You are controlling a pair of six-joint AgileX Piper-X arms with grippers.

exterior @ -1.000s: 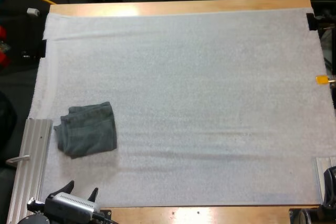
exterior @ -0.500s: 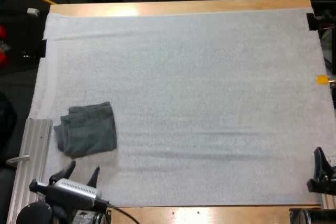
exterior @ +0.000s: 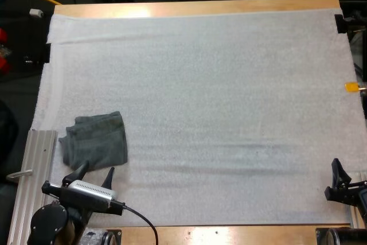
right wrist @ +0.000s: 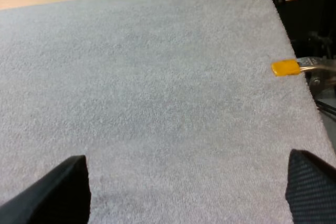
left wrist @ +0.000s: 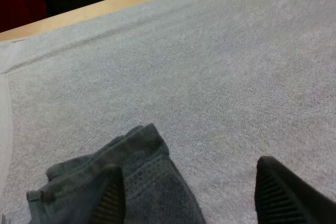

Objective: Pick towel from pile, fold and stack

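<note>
A dark grey-green towel lies folded into a rough square on the white mat, near its left front part. My left gripper hovers just at the towel's near edge, open, with nothing between its fingers. In the left wrist view the towel lies partly under one black finger, and the left gripper spans the towel's edge and bare mat. My right gripper sits at the mat's front right corner, far from the towel. Seen from the right wrist, the right gripper is wide open over bare mat.
An aluminium rail with a small handle runs along the mat's left front side, close to my left arm. A shorter metal piece sits at the right front corner. A black clamp holds the mat's far right corner.
My left gripper has advanced from the table's front edge up to the towel's near edge. My right gripper has come into view at the front right corner and shifted slightly left.
</note>
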